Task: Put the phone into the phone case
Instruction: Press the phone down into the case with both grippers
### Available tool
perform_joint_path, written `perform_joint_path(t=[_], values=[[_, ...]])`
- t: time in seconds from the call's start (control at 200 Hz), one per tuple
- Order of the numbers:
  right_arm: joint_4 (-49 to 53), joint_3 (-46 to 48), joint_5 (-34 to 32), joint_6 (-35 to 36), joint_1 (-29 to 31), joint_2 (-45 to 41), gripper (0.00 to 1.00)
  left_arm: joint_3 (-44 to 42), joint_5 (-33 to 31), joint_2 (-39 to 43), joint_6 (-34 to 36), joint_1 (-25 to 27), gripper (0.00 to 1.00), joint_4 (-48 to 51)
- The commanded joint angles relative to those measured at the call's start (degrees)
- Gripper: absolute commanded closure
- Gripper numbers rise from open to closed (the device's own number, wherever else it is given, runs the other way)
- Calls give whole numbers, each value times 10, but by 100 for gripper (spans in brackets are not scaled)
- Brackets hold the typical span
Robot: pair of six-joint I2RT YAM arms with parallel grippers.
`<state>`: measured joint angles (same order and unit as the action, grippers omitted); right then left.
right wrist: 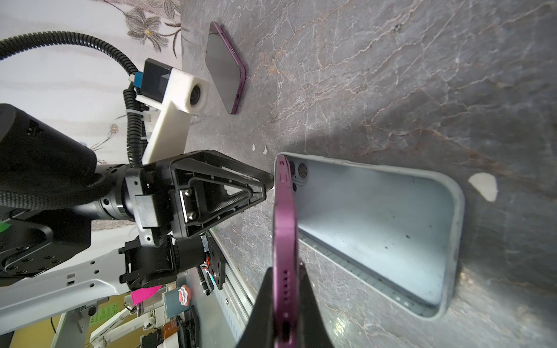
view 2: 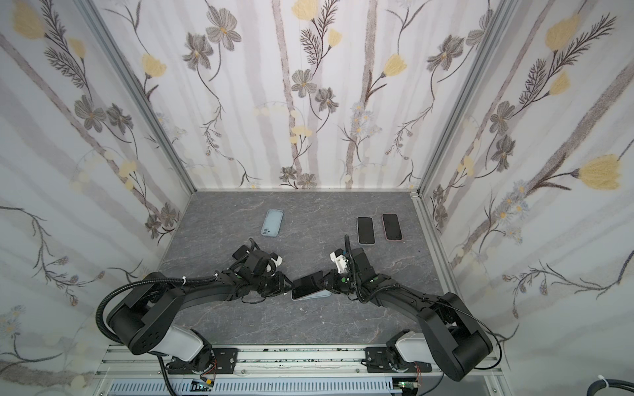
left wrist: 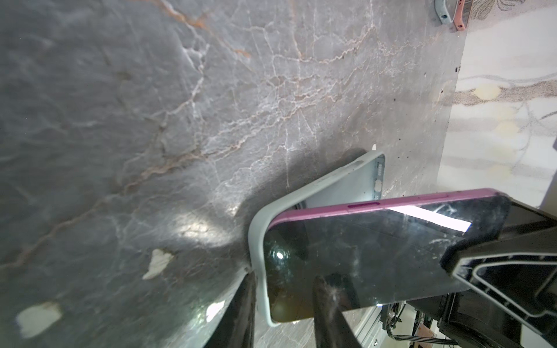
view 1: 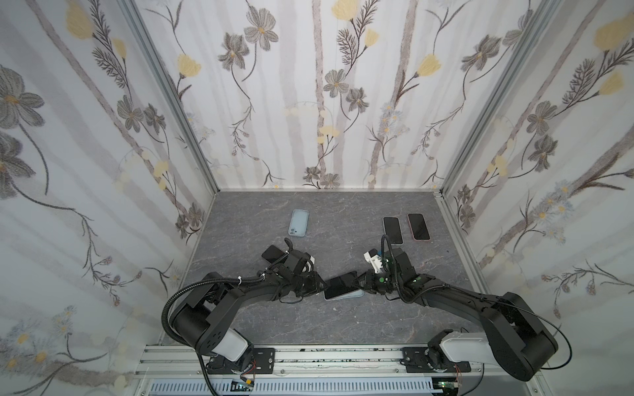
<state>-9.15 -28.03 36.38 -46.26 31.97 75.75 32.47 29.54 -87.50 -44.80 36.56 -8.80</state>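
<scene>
Inside the pale-blue case, only one end of the purple phone sits.

Both arms, the left arm and the right arm, are matte black with fat rounded joint housings, and each has a white shell near its base. A ribbed black conduit runs along the left one. Small green dots mark the right wrist (a couple show from above). A white printed camera mount is zip-tied on behind the left pincer, whose black fingers are triangular open frames with silver screws.
</scene>
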Motion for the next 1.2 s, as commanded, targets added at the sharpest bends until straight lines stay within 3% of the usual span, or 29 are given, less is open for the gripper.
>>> perform_joint_path(t=[0.0, 0.215, 0.679, 0.954, 1.194], values=[[-3, 6, 3, 10, 1, 9, 97, 0, -2, -13, 10, 0, 70, -6], [7, 3, -7, 18, -1, 17, 93, -1, -7, -21, 14, 3, 74, -13], [134, -56, -84, 62, -1, -1, 65, -16, -38, -9, 32, 4, 79, 0], [173, -67, -108, 79, -1, -4, 60, -14, -35, -10, 38, 4, 79, 3], [147, -62, -89, 81, -1, 5, 60, -17, -29, -15, 44, 4, 80, 7]])
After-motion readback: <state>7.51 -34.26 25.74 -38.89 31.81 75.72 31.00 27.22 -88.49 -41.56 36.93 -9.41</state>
